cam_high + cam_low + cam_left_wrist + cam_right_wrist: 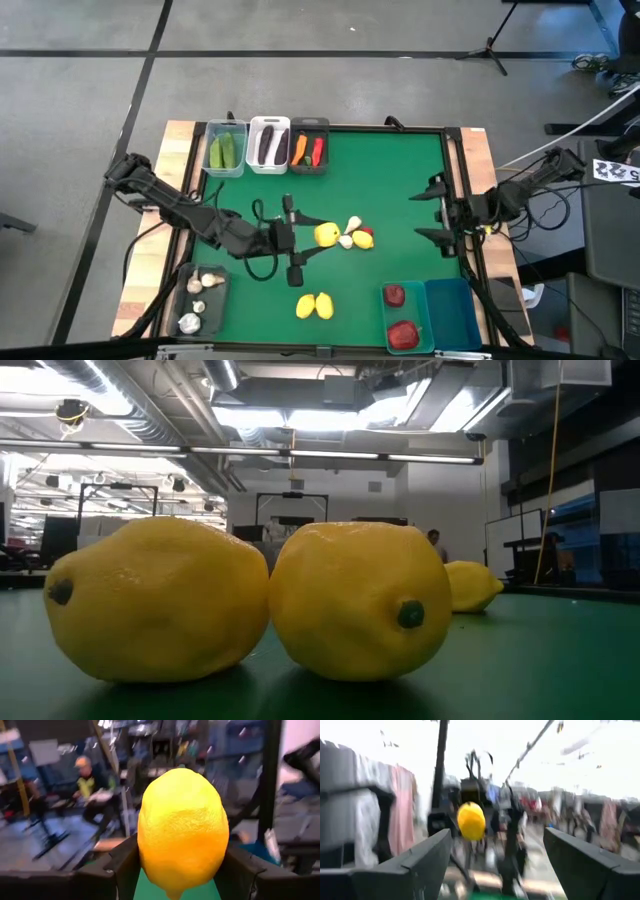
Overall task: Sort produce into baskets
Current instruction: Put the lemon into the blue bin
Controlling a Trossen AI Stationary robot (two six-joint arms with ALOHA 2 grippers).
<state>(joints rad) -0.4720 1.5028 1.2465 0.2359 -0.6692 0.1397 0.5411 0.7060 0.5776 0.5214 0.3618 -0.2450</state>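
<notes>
The mat (400, 190) is wide, so a slipped lemon (182, 830) would roll far. The left gripper (312, 236) pinches that lemon mid-table (jaws appear to loosen). The right gripper (432, 214) waits wide at the edge.

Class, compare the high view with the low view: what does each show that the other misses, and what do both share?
Only the high view shows the baskets, for example the clear bin holding cucumbers, plus the garlic mid-mat, the left gripper with a lemon between its fingers, and the right gripper open beside the table's right edge. Only the low view shows the room behind: ceiling lights and a distant person. Both share the pair of lemons on the green mat.
</notes>
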